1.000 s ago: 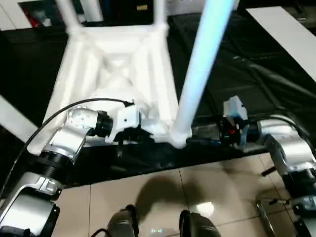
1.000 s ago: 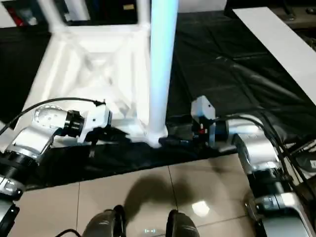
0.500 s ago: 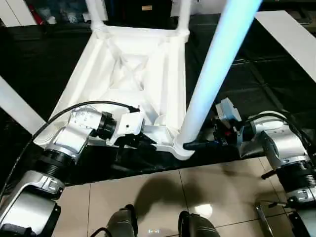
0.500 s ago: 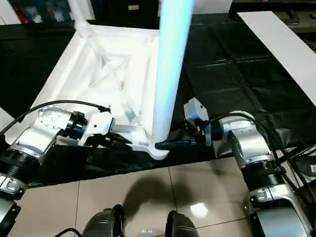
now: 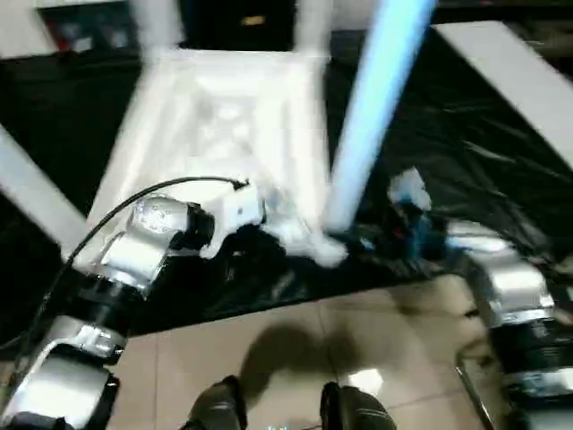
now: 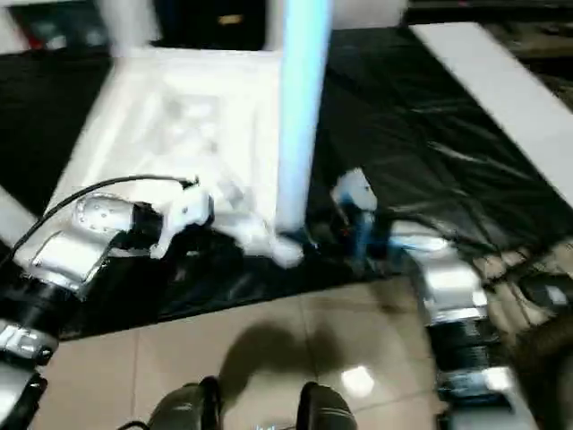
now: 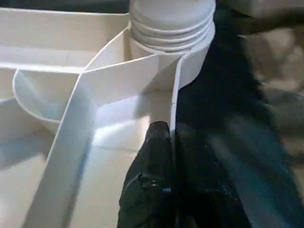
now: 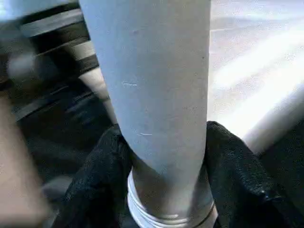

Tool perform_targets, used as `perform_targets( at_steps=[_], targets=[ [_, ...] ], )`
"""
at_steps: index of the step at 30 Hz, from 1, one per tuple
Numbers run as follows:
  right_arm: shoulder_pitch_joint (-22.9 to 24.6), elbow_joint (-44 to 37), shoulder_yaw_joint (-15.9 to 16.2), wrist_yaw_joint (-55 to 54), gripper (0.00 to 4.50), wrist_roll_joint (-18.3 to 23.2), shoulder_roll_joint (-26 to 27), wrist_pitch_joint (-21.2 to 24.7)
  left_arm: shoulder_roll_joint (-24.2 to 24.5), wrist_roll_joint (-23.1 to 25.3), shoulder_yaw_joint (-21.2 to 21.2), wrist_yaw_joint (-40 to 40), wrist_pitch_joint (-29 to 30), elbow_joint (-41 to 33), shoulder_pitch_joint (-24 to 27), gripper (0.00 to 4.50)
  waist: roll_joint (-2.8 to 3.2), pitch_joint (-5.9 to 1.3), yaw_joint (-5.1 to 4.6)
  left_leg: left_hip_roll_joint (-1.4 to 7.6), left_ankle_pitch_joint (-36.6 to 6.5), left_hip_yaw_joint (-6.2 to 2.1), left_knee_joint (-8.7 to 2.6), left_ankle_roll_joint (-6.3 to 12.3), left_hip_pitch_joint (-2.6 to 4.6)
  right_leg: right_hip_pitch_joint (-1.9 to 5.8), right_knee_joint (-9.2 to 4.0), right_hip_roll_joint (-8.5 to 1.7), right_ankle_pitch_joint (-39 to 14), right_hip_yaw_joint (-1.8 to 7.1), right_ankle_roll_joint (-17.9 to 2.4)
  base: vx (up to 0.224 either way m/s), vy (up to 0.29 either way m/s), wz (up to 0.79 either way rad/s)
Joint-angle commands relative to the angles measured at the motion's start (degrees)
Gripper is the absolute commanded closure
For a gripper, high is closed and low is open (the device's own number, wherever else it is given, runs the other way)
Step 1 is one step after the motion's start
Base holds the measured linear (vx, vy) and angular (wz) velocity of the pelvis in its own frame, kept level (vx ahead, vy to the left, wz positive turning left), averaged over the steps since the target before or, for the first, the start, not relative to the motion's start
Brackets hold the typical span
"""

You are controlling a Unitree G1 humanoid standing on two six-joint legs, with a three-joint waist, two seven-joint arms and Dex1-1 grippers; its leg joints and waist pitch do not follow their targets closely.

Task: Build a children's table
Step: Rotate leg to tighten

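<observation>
The children's table [image 5: 224, 134] lies upside down on the black-covered work table [image 5: 466, 143], ribbed underside facing up, its near edge close to the robot. At the near corner on the robot's right, a leg [image 5: 372, 116] stands upright in the round socket [image 7: 190, 61], and that is where both grippers are working.

The right gripper [image 8: 161, 190] has its two fingers [image 8: 232, 171] around the base of that leg, one on each side, clasping it just above the ridged end. That looks like a hold for seating or turning the leg home.

The left gripper [image 7: 159, 156] is pinched together on the thin rim of the top right beside the socket, most likely to brace the tabletop while the leg is worked.

The left wrist view shows the ridged rings at the leg's foot still above the socket's lip, so I judge the leg is not fully in. The head views cannot resolve that. They do give the wider layout: farther back, two more legs [image 5: 152, 27] rise from the far corners.
</observation>
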Motion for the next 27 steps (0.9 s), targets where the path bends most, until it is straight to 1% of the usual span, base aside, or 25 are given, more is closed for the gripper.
perform_targets(
  at_steps=[1,2,3,4,5,6,7,8,9,10,11,12,13,14,15,17,18,19,21,22,23,24,25,26,27],
  targets=[
    [-0.1,0.1,4.2,-10.3,2.57,-1.5,8.0,5.2,-7.1,0.4,-1.8,8.9,4.4,-1.1,-1.4,4.50,-0.80,-3.49,-0.38,2.32,-25.1,-2.20,-4.65,-2.14,0.86,1.73,-6.42,-4.42,-41.0,1.78,-6.7,-0.051,0.031,-0.23],
    [-0.4,0.4,3.7,-12.7,2.57,-1.7,9.3,5.6,-7.9,0.6,-1.7,10.2,5.2,-1.0,-1.8,4.50,-0.88,-3.59,-0.78,2.18,-26.5,-2.46,-4.63,-2.36,1.10,1.76,-6.96,-4.52,-42.7,1.49,-5.4,-0.047,0.034,-0.22],
    [-0.6,0.6,3.3,-14.6,2.57,-1.9,10.3,5.9,-8.6,0.8,-1.6,11.2,5.9,-0.9,-2.1,4.50,-0.72,-3.56,-0.99,2.18,-26.9,-2.48,-4.67,-2.42,1.30,1.61,-7.12,-4.52,-42.7,1.45,-5.2,0.000,0.000,0.00],
    [-2.2,2.3,1.5,-23.3,2.57,-3.2,14.9,5.7,-11.9,1.7,-0.9,16.5,8.0,-0.1,-3.6,4.50,-0.32,-3.65,-1.20,2.11,-27.6,-2.48,-4.68,-2.17,1.76,1.34,-7.49,-4.44,-41.7,1.35,-5.1,0.000,0.000,0.00],
    [-2.4,2.5,1.3,-24.7,2.57,-3.4,15.6,5.8,-12.3,1.8,-0.8,17.3,8.4,-0.1,-3.8,4.50,-0.39,-3.58,-1.49,2.13,-27.6,-2.31,-4.73,-2.15,1.89,1.11,-7.71,-4.32,-41.1,1.38,-5.3,0.000,0.000,0.00],
    [-3.4,3.4,0.2,-30.0,2.57,-3.9,18.3,5.9,-14.3,2.5,-0.5,20.8,9.5,0.2,-4.6,4.50,-0.34,-3.72,-1.58,2.09,-27.3,-2.48,-4.84,-1.97,1.81,1.45,-7.77,-4.28,-39.4,1.09,-5.5,0.000,0.000,0.00],
    [-3.9,3.9,-0.1,-31.5,2.57,-4.0,19.1,5.8,-14.9,2.8,-0.3,22.0,9.6,0.4,-4.9,4.50,0.13,-3.53,-1.59,2.26,-28.9,-2.50,-5.09,-2.19,2.03,1.14,-7.90,-4.02,-38.0,0.89,-5.6,0.000,0.000,0.00],
    [-4.2,4.2,-0.5,-32.6,2.57,-4.1,19.8,5.3,-15.6,2.9,-0.3,22.6,9.8,0.4,-5.0,4.50,0.02,-3.60,-1.71,2.33,-30.6,-2.56,-5.28,-2.18,2.12,1.34,-7.85,-3.82,-35.7,0.68,-5.7,0.000,0.000,0.00],
    [-4.8,4.8,-1.1,-34.0,2.57,-4.2,20.7,4.2,-16.5,3.1,-0.3,23.3,10.1,0.4,-5.2,4.50,0.06,-3.61,-1.81,2.40,-30.9,-2.55,-5.42,-2.15,2.00,1.43,-7.70,-3.81,-34.2,0.69,-6.0,0.000,0.000,0.00],
    [-5.0,5.0,-1.3,-34.3,2.22,-4.1,21.0,3.9,-16.7,3.1,-0.3,23.5,10.2,0.4,-5.3,4.50,0.24,-3.67,-1.86,2.45,-31.6,-2.50,-5.58,-2.09,1.94,1.51,-7.68,-3.78,-31.8,0.61,-6.4,0.000,0.000,0.00],
    [-5.3,5.2,-1.9,-33.9,2.01,-4.3,21.4,2.3,-17.3,4.0,-0.7,23.9,10.5,0.0,-4.9,4.50,0.17,-3.72,-1.77,2.38,-31.8,-2.32,-5.55,-1.81,2.09,1.37,-7.70,-3.82,-29.9,0.65,-6.7,0.000,0.000,0.00],
    [-5.3,5.2,-1.9,-33.9,2.01,-4.3,21.4,2.3,-17.3,4.0,-0.7,23.9,10.5,0.0,-4.9,4.50,0.09,-3.74,-1.73,2.36,-31.7,-2.23,-5.51,-1.54,2.12,1.30,-7.72,-3.98,-29.3,0.77,-7.0,0.000,0.000,0.00],
    [-5.0,4.8,-2.0,-33.1,1.80,-4.5,20.8,2.0,-16.8,4.5,-1.0,23.6,10.4,-0.4,-4.5,4.50,0.06,-3.79,-1.55,2.30,-30.5,-2.09,-5.44,-0.88,2.10,1.22,-7.61,-4.14,-28.1,1.02,-7.6,0.000,0.000,0.00],
    [-4.4,4.6,-2.5,-32.3,1.80,-4.8,19.5,1.3,-15.7,4.8,-1.4,22.7,10.1,-0.8,-3.9,4.50,-0.01,-3.93,-1.49,2.35,-29.1,-2.03,-5.48,-0.43,1.82,1.51,-7.36,-4.15,-26.4,1.18,-8.2,0.000,0.000,0.00],
    [-4.0,4.5,-2.8,-31.8,1.68,-5.0,18.6,0.8,-14.9,4.9,-1.7,22.0,9.9,-1.0,-3.5,4.50,0.02,-4.01,-1.46,2.43,-28.3,-2.00,-5.53,-0.19,1.68,1.64,-7.18,-4.14,-25.3,1.26,-8.6,0.000,0.000,0.00],
    [-3.5,4.4,-3.5,-31.0,1.47,-4.7,17.0,0.4,-13.4,4.9,-2.0,20.8,9.2,-1.4,-2.9,4.50,-0.04,-4.23,-1.23,2.45,-25.7,-1.62,-5.43,0.82,1.49,1.86,-6.85,-4.17,-21.7,1.57,-9.6,0.000,0.000,0.00],
    [-3.3,4.3,-3.5,-30.4,1.37,-4.6,16.3,0.0,-12.9,4.8,-2.0,20.3,8.8,-1.5,-2.7,4.50,-0.10,-4.22,-1.24,2.41,-25.0,-1.53,-5.40,1.19,1.36,1.96,-6.76,-4.17,-21.1,1.62,-9.8,0.000,0.000,0.00],
    [-3.1,4.2,-3.5,-29.8,1.37,-4.5,15.8,-0.4,-12.5,4.7,-2.0,19.9,8.4,-1.6,-2.5,4.50,-0.05,-4.26,-1.06,2.39,-23.8,-1.42,-5.23,1.78,1.39,1.98,-6.85,-4.33,-21.3,1.66,-10.0,0.000,0.000,0.00],
    [-2.1,3.4,-3.0,-25.5,1.07,-4.0,12.9,-1.9,-10.8,4.3,-2.0,17.9,7.2,-2.0,-1.6,4.50,-0.22,-4.27,-0.94,2.45,-22.3,-1.25,-5.10,2.39,1.33,2.07,-6.82,-4.31,-21.0,1.72,-10.2,0.000,0.000,0.00],
    [-0.5,1.9,-2.4,-18.3,1.07,-3.2,8.8,-3.7,-8.5,3.7,-1.7,14.5,4.8,-2.1,-0.5,4.50,-0.25,-4.33,-0.92,2.48,-21.6,-1.13,-5.00,2.83,1.29,2.08,-6.74,-4.22,-20.6,1.77,-10.6,0.000,0.000,0.00],
    [0.0,1.5,-2.2,-15.9,0.99,-3.2,7.3,-4.7,-7.7,3.4,-1.6,13.4,3.8,-2.0,-0.2,4.50,-0.32,-4.43,-0.76,2.47,-21.2,-1.12,-4.92,3.15,1.22,2.29,-6.75,-4.25,-20.3,1.74,-10.4,0.000,0.000,0.00],
    [0.3,1.3,-1.9,-13.8,0.92,-3.2,5.7,-5.5,-6.9,2.9,-1.6,11.7,1.7,-1.9,0.1,4.50,-0.39,-4.45,-0.70,2.53,-20.2,-1.04,-4.84,3.89,1.11,2.38,-6.60,-4.19,-19.7,1.80,-10.8,0.000,0.000,0.00],
    [0.5,1.3,-1.7,-11.6,0.75,-3.2,4.3,-6.1,-6.1,2.3,-1.7,10.1,0.8,-2.0,0.4,4.50,-0.37,-4.63,-0.77,2.58,-19.1,-0.85,-4.66,4.41,1.14,2.30,-6.43,-4.16,-18.4,1.89,-11.7,0.000,0.000,0.00],
    [0.5,1.3,-1.7,-11.4,0.63,-3.2,4.2,-6.1,-6.1,2.3,-1.7,10.0,0.8,-2.0,0.4,4.50,-0.44,-4.76,-0.70,2.48,-18.6,-0.82,-4.55,4.78,1.09,2.41,-6.40,-4.12,-17.8,1.82,-12.1,0.000,0.000,0.00],
    [0.8,1.2,-1.3,-5.9,0.63,-2.6,0.9,-7.3,-4.1,1.2,-2.2,6.1,-2.4,-1.7,1.0,4.50,-0.38,-4.75,-0.64,2.46,-17.9,-0.77,-4.48,5.27,1.06,2.34,-6.34,-4.11,-17.8,1.77,-12.5,0.000,0.000,0.00]
  ],
)
